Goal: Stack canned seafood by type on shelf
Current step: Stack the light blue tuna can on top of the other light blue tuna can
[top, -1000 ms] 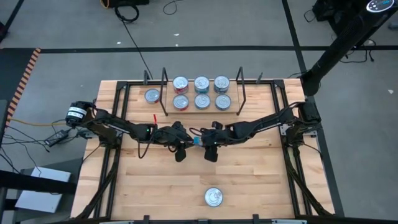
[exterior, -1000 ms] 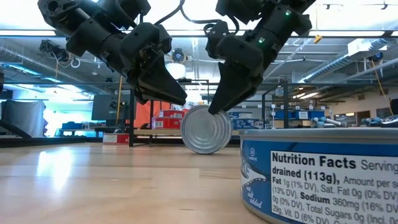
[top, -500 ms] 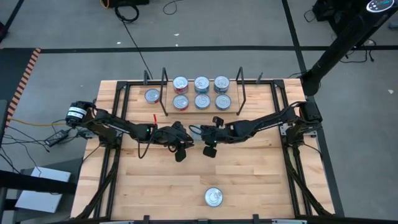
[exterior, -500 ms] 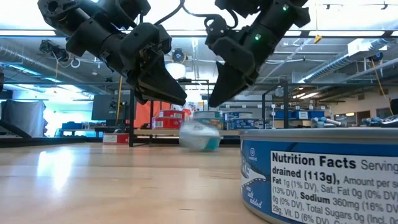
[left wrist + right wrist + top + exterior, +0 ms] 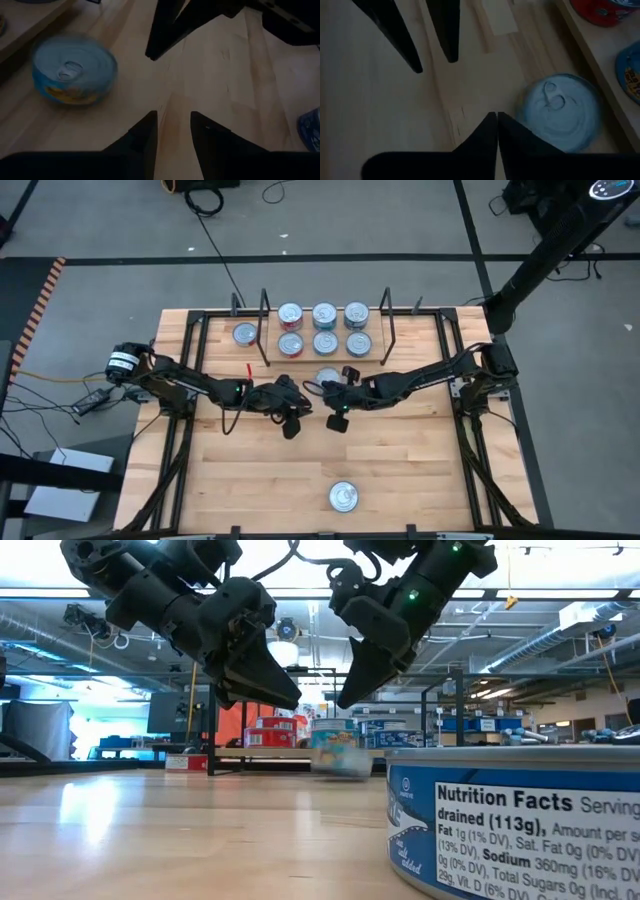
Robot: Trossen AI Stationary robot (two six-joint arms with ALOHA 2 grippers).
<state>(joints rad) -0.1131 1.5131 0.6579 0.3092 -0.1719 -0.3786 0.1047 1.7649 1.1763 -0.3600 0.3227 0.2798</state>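
Note:
A blue-labelled can (image 5: 327, 377) lies flat on the table, lid up, just in front of the shelf (image 5: 378, 352). It also shows in the left wrist view (image 5: 75, 67), the right wrist view (image 5: 560, 112) and, blurred, the low view (image 5: 335, 755). The shelf's board carries several silver-lidded cans in two rows. My left gripper (image 5: 290, 423) (image 5: 173, 116) hovers over mid-table, open, with nothing between its fingers. My right gripper (image 5: 336, 420) (image 5: 496, 116) hovers beside it, shut on nothing, a little nearer than the loose can.
One can (image 5: 245, 333) sits on the table outside the shelf's left wire frame. Another blue can (image 5: 343, 497) (image 5: 520, 830) stands near the table's near edge. Bare wood lies between it and the grippers.
The can that stood on its edge between the two grippers, against my right gripper's fingertip, has tipped over and gone toward the table's far edge. It now lies flat, lid up, before the shelf. My right gripper has shut and risen slightly.

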